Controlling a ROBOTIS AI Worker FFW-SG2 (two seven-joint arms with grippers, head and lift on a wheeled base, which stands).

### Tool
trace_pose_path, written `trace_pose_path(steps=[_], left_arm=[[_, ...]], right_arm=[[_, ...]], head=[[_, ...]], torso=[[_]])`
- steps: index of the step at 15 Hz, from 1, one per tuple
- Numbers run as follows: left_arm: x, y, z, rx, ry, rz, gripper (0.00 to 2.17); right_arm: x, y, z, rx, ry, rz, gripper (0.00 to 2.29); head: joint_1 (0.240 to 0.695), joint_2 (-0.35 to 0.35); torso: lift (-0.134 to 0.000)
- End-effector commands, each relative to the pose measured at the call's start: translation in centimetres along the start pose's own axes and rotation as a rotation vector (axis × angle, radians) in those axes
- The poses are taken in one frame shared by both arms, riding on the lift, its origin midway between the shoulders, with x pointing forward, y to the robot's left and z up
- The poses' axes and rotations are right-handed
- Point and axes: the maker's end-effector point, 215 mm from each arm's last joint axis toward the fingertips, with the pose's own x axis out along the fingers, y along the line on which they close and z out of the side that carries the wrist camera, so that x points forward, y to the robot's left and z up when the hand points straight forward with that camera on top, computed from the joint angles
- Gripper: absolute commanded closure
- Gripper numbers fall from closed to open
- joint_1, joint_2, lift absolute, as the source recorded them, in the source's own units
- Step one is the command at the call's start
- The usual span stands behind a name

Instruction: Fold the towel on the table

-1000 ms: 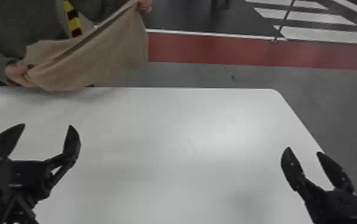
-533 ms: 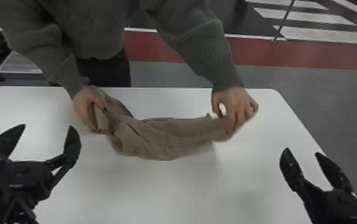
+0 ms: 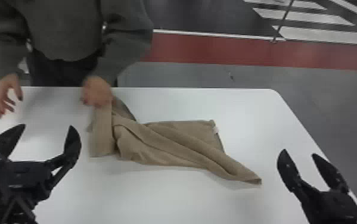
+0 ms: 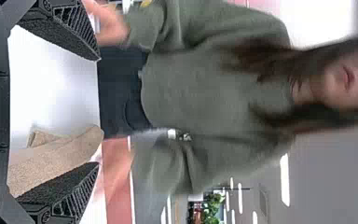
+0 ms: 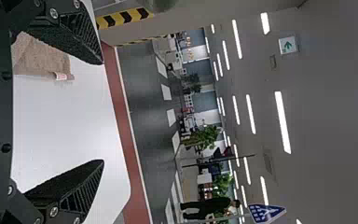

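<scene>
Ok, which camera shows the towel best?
The head view, with nearly all of the rumpled towel in sight across the table. The left wrist view catches one end; the right wrist view, the corner with the white tag.

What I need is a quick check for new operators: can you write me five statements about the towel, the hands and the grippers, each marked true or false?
1. The towel lies rumpled on the table. True.
2. The left gripper is clamped on the towel. False: its fingers stand apart, clear of it.
3. One of the person's hands is at the towel's far left end. True.
4. The towel is folded into a neat square. False: it is twisted, with one corner pointing toward the right gripper.
5. The right gripper is open. True.
</scene>
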Motion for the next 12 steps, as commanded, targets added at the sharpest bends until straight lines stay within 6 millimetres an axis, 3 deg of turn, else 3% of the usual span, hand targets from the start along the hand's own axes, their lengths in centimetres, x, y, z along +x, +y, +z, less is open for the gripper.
trace_pose_path(steps=[1,4,10,12], left_arm=[[0.0,0.1,-0.2,0.0,0.003,0.001,0.09],[0.1,0.0,-0.3,0.001,0.005,0.001,0.09],[0.2,0.1,-0.7,0.006,0.01,0.0,0.09],[0.1,0.1,-0.7,0.007,0.012,-0.001,0.09]], right_arm=[[0.0,0.0,-0.2,0.0,0.002,-0.001,0.14],[0.1,-0.2,-0.4,0.001,0.005,-0.005,0.14],[0.9,-0.4,-4.3,-0.031,0.105,0.0,0.21],[0.9,-0.4,-4.8,-0.033,0.116,0.0,0.21]], head=[[0.695,-0.163],[0.695,-0.162],[0.695,-0.16],[0.695,-0.155]], torso=[[-0.128],[-0.128],[-0.128],[-0.128]])
